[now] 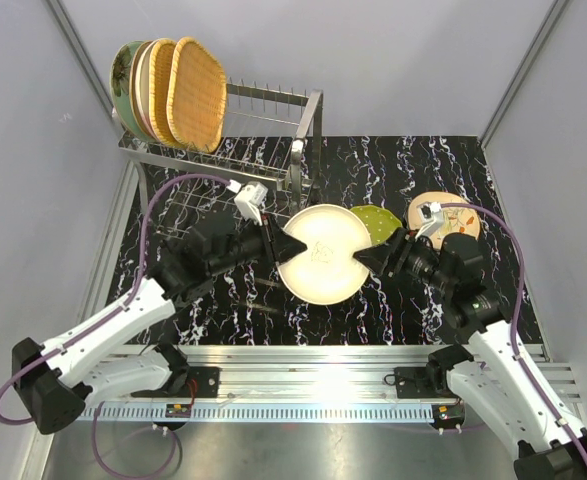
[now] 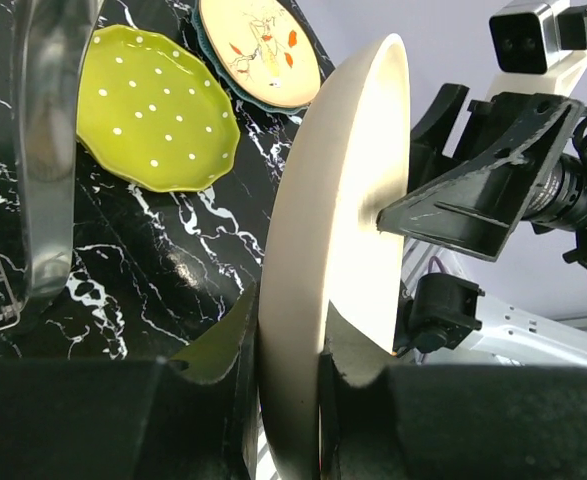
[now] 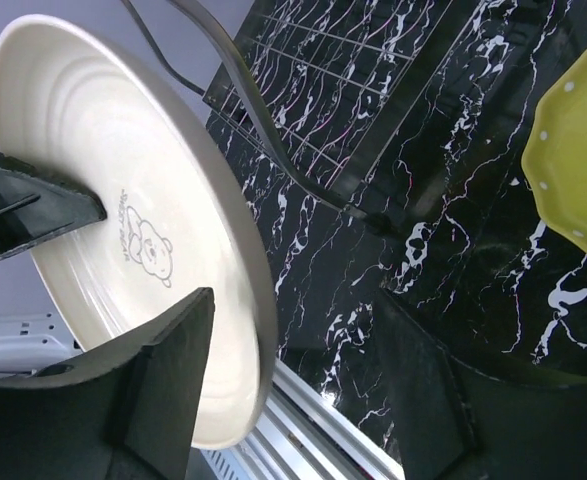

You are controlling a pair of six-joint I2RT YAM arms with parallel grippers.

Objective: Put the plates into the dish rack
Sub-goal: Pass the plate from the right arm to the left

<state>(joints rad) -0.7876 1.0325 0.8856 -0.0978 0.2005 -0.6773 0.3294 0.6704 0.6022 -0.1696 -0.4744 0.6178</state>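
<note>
— Left gripper (image 1: pixel 276 243)?
— Mine. Clamped tight on the rim of the cream plate (image 1: pixel 318 262), forearm angled inward.
— Right gripper (image 1: pixel 371 262)?
— Also mine. Spread wide, astride the opposite rim. The plate sits just in front of the dish rack (image 1: pixel 311 125).

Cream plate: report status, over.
Left gripper shut on cream plate, held off the table. Right gripper open, straddling opposite rim. Dish rack part loaded, room left.
</note>
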